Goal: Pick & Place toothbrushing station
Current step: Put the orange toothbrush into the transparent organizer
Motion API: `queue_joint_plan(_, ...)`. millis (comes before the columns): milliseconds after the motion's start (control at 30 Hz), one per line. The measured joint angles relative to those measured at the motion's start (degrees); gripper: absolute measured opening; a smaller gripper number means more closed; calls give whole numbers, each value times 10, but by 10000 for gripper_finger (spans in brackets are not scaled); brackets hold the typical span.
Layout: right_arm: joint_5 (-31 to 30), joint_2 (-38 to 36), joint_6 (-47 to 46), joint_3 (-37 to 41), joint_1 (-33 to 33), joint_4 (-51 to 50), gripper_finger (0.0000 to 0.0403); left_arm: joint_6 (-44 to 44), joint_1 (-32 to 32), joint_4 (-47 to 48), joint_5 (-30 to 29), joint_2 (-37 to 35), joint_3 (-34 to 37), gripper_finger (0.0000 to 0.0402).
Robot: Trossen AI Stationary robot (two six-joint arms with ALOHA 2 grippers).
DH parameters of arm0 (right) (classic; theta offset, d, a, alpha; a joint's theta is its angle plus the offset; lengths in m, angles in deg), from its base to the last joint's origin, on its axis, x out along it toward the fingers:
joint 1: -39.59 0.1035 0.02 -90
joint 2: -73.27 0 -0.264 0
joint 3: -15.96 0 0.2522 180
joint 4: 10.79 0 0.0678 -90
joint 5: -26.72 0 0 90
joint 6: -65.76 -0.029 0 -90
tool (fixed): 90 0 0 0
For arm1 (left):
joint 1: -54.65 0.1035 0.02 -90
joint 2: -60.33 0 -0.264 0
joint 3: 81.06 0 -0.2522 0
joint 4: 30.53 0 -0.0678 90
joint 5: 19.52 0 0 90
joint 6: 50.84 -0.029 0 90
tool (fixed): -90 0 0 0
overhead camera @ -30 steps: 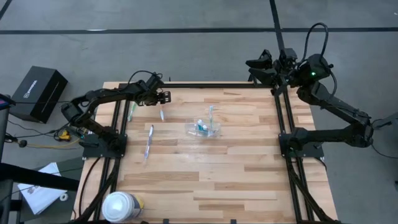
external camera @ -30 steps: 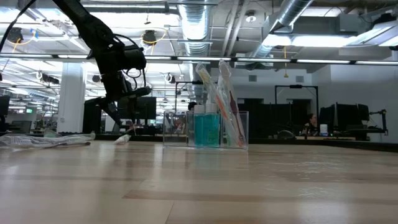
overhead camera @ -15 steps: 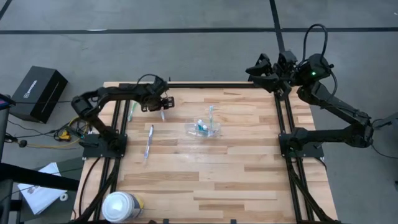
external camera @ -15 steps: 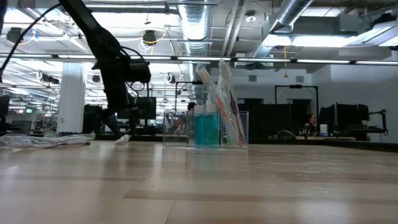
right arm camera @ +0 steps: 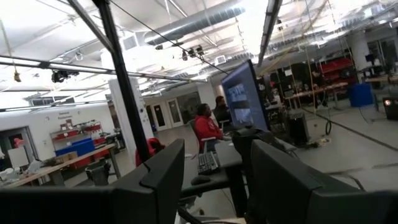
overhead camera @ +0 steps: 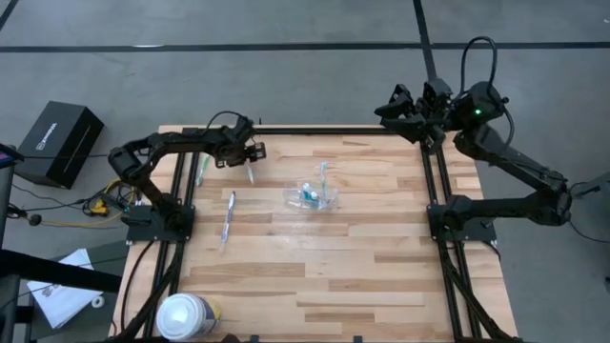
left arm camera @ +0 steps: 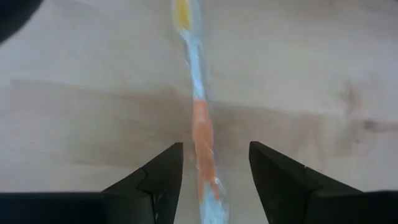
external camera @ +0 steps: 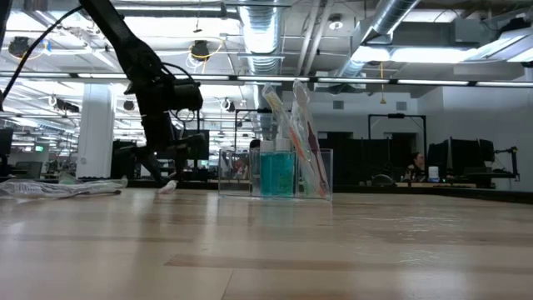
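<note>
A slim translucent toothbrush [left arm camera: 200,118] with an orange middle lies flat on the wooden table [overhead camera: 315,267], at the far left [overhead camera: 249,174]. My left gripper [left arm camera: 214,148] is open and low over it, one finger on either side of the handle, touching nothing; it also shows in the high view [overhead camera: 250,154] and the low view [external camera: 162,171]. The clear cup [overhead camera: 313,197] stands mid-table with toothbrushes and a teal tube upright in it [external camera: 279,171]. My right gripper [overhead camera: 393,103] is open and empty, raised beyond the table's far right corner.
A green toothbrush [overhead camera: 202,170] and a pale blue one [overhead camera: 229,215] lie flat on the table's left side. A big white canister [overhead camera: 188,316] stands at the near left corner. A black box [overhead camera: 59,143] sits on the floor to the left.
My left gripper has come down toward the table, over the toothbrush with the orange middle, and stays open. The toothbrush has not moved.
</note>
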State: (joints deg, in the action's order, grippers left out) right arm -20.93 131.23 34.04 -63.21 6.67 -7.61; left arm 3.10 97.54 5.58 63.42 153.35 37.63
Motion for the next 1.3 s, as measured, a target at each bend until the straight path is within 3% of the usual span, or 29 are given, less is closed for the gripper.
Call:
queue_joint_plan(433, 28, 17, -28, 0, -25, 4, 177, 10, 23, -23, -26, -6, 0, 178)
queue_joint_plan(833, 43, 20, -30, 0, -25, 3, 177, 24, 25, -65, -5, 43, -1, 150)
queue_joint_plan(1000, 43, 21, -37, 0, -28, 3, 177, 21, 25, -67, -15, 47, -1, 111)
queue_joint_plan(1233, 52, 21, -39, 0, -46, 2, 177, 16, 25, -95, -1, 49, -1, 13)
queue_joint_plan(1300, 55, 21, -40, 0, -51, 3, 177, 15, 25, -106, 9, 50, -1, 8)
